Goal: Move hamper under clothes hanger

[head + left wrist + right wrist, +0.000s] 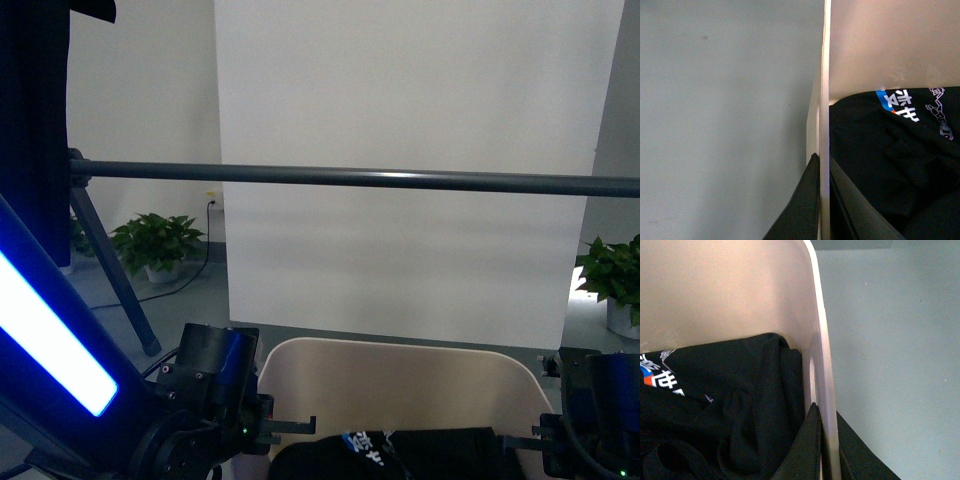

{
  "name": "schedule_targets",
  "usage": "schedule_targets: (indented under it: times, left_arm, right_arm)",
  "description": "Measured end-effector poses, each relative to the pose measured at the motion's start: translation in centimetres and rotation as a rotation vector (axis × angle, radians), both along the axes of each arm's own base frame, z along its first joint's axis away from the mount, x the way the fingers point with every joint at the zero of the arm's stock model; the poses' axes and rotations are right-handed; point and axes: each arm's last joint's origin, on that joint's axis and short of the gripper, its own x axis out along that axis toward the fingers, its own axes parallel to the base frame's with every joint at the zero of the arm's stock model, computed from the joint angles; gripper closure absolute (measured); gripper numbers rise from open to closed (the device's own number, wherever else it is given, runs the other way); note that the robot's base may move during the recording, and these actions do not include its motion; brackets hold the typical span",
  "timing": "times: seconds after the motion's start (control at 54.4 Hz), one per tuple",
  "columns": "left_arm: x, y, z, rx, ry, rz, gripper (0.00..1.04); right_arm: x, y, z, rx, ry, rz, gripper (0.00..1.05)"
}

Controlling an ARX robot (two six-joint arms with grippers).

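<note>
Hamper (400, 385): beige bin, low centre of the front view, close in front of the robot and between its two arms. The far wall and rounded far corners show; the near part is cut off by the frame edge. It stands on a grey floor (725, 100).

Contents: black garment (440, 455) with blue and white print, crumpled at the bottom.

Left gripper (824, 200): at the hamper's left side wall. One finger (800, 215) lies outside the wall and the other inside, both close against the thin rim. Reads as clamped on the wall. The front view agrees, with the gripper at the left rim.

Right gripper (829, 445): same arrangement on the right side wall, just below a cut-out handle slot (812, 372). One finger (805, 450) is inside and the other outside, closed onto the wall.

Clothes hanger (380, 178): dark grey round bar running left to right across the front view, above the hamper's far rim. An angled leg drops to the floor at far left. Whether the bar is directly over the hamper cannot be judged. Dark fabric (40, 130) hangs at its left end.

Beyond: white backdrop panel (410, 120), potted plant (155, 240) far left, second plant (615, 275) far right.
</note>
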Motion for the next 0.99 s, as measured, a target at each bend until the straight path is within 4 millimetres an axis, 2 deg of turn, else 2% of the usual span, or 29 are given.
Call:
schedule_targets:
  times: [0.258,0.534,0.681,0.846,0.994]
  left_arm:
    - [1.7,-0.3,-2.8,0.051,0.14,-0.025,1.01]
    - [4.1,-0.5,-4.2,0.052,0.128,-0.014,1.01]
    - [4.4,-0.6,-4.8,0.051,0.136,-0.011,1.01]
    - [4.3,-0.5,-6.7,0.05,0.168,0.0,1.01]
    - [4.5,-0.6,-6.9,0.045,0.159,0.004,1.01]
  right_arm:
    - [1.1,-0.3,-2.1,0.015,0.114,0.015,1.02]
    - [2.7,-0.5,-3.4,0.007,0.117,0.004,1.02]
    - [3.0,-0.5,-4.1,0.006,0.127,0.001,1.02]
    - [2.9,-0.6,-6.2,0.005,0.165,-0.006,1.02]
    - [2.9,-0.7,-6.7,0.008,0.166,-0.014,1.02]
